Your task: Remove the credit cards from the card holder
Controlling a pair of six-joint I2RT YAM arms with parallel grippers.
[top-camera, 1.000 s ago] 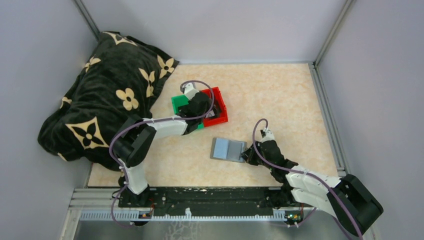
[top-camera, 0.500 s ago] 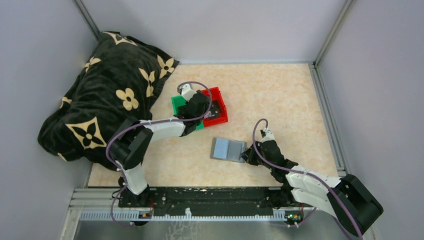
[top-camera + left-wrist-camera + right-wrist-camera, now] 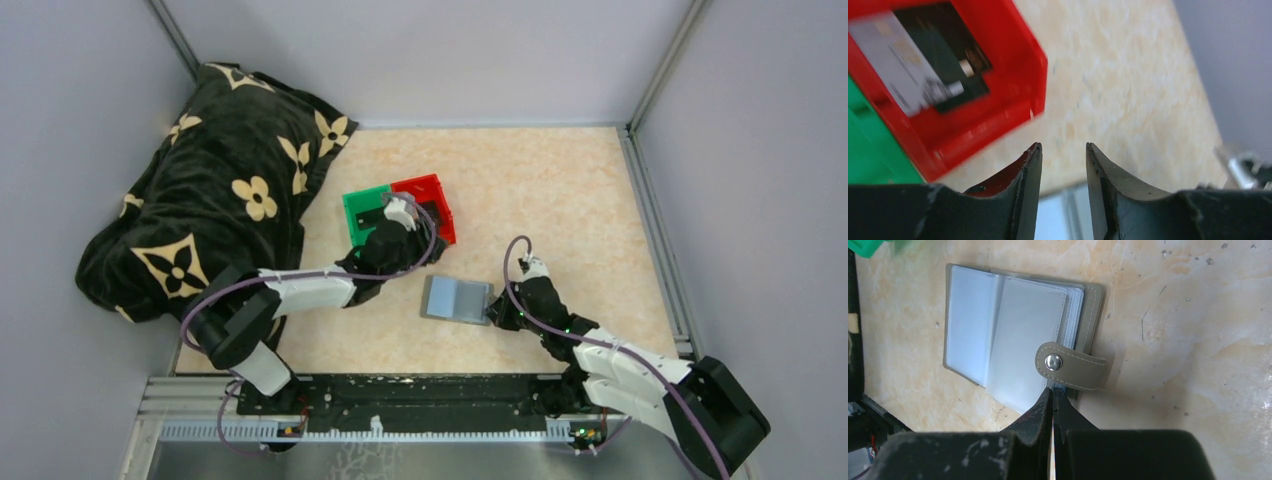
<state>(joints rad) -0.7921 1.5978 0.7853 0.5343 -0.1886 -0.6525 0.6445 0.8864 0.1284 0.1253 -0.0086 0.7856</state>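
The card holder [image 3: 457, 298] lies open on the table, a grey bifold with clear sleeves and a snap strap [image 3: 1070, 365]. No card shows in its sleeves [image 3: 998, 335]. My right gripper [image 3: 495, 316] is shut on the card holder's right edge, just under the strap [image 3: 1053, 391]. My left gripper [image 3: 408, 222] is open and empty, in the air near the red bin [image 3: 438, 212], between it and the card holder. Inside the red bin [image 3: 1018, 65] lie a light grey card [image 3: 898, 75] and a dark card [image 3: 943, 60]. The card holder's back edge shows between the left fingers.
A green bin [image 3: 358, 205] stands against the red bin's left side with a dark flat thing [image 3: 371, 215] in it. A black blanket with cream flowers [image 3: 210, 190] is heaped at the back left. Grey walls enclose the table.
My left gripper has drawn back out of the red bin towards the near side and the card holder, now open and empty. The right gripper and card holder have not moved.
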